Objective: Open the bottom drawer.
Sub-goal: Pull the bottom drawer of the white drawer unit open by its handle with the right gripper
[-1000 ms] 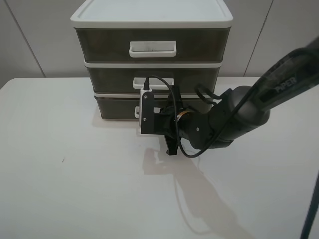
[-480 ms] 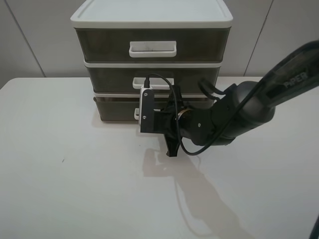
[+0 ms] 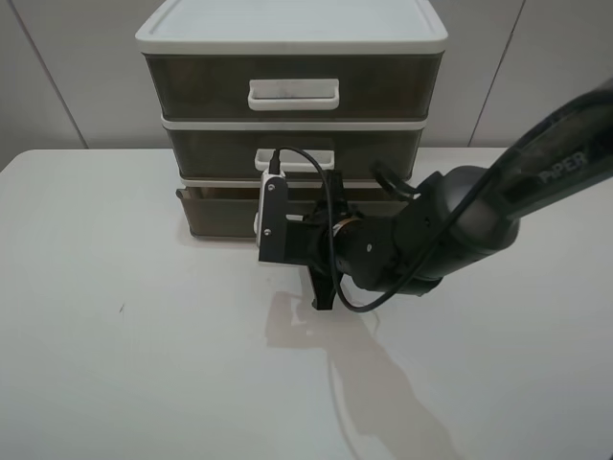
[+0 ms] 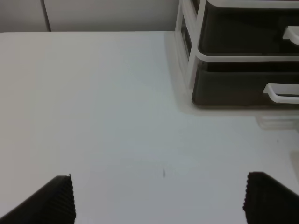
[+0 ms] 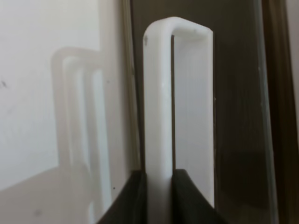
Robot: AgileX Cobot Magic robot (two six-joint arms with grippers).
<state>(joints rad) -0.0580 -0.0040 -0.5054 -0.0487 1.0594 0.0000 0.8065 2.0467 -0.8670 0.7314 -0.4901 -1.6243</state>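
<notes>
Though hidden in the high view, right gripper (image 5: pixel 159 196) jaws clamp the white handle (image 5: pixel 156 93) between them; bottom drawer (image 3: pixel 215 213) sits slightly out of its unit (image 3: pixel 287 34); left gripper (image 4: pixel 159 200) jaws gape empty, tips cropped.

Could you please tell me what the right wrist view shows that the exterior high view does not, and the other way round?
Only the right wrist view shows the white loop handle clamped between the jaws of the right gripper. Only the exterior high view shows the whole three-drawer unit, the table and the bottom drawer standing slightly out of the unit. Both show that drawer's brown front.
</notes>
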